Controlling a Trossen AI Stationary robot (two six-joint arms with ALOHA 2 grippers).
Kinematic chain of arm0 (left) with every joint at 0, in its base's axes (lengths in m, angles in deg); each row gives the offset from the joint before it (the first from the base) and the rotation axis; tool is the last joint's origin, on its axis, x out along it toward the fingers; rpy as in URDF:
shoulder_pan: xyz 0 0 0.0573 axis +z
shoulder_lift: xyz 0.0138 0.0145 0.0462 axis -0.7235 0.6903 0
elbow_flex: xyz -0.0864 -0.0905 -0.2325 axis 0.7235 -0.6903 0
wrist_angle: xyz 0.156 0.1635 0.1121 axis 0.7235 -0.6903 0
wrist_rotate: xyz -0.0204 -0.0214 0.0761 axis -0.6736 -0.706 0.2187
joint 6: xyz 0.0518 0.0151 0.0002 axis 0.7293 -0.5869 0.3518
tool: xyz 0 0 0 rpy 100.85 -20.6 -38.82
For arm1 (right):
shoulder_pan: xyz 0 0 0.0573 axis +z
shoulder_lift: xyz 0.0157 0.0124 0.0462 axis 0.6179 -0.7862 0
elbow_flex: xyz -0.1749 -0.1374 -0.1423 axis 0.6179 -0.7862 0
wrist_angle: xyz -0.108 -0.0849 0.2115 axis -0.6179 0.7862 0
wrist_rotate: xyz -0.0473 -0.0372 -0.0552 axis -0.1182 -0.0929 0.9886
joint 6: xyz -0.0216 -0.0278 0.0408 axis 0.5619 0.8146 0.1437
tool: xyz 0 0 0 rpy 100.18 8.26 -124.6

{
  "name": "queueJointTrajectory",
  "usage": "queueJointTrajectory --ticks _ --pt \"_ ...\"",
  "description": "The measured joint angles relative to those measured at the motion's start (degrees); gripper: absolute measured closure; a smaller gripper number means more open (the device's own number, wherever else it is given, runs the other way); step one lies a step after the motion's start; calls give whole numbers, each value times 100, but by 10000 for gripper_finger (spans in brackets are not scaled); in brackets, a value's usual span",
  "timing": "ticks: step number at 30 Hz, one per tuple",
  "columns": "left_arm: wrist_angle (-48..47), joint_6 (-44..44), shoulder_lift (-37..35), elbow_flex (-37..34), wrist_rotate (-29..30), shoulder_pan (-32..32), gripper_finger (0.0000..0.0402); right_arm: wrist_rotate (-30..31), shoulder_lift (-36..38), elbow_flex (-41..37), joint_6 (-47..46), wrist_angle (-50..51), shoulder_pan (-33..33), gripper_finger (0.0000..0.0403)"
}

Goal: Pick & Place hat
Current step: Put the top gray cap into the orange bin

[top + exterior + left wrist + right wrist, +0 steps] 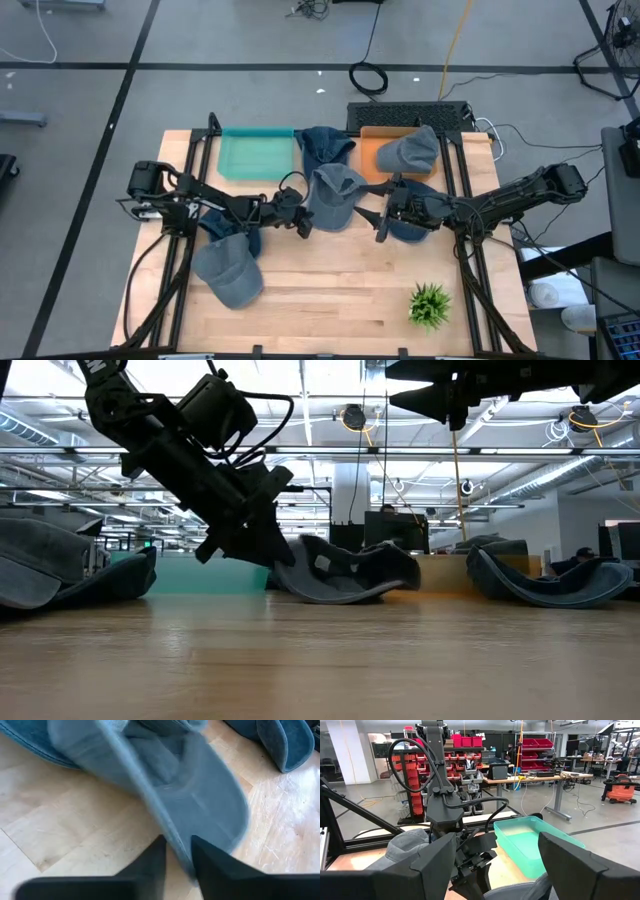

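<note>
1. The left arm reaches low across the table toward its middle, wrist angled down.
2. The left gripper sits near the tabletop, its two dark fingers drawn close with a thin grey brim pinched between them.
3. The right arm stretches in from the opposite side, raised above the table.
4. The right gripper hangs with its fingers spread wide, holding nothing.

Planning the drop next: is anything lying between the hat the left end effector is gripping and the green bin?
Nothing visible. The left end effector is pinching the brim of the grey hat; the green bin sits just beyond over bare wood, the dark blue hat beside it.
</note>
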Motion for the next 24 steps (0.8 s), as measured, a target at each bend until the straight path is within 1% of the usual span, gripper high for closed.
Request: queueJointTrajectory --ticks 3,4,9,15,17,24 --pt "41 22 -3 0 -10 2 378 0 0 0 0 0 0 133" --pt "61 65 -13 7 -22 -6 386 0 0 0 0 0 0 133" --pt "35 105 -28 7 -154 -34 387 0 0 0 0 -2 0 133" --pt "-75 266 -144 2 -172 -134 391 2 0 0 0 -50 -2 133" --pt "-124 301 -185 2 -141 -144 392 2 0 0 0 -48 -2 133" --pt "-844 464 -638 -11 174 -142 392 2 -2 0 0 -48 -2 133"
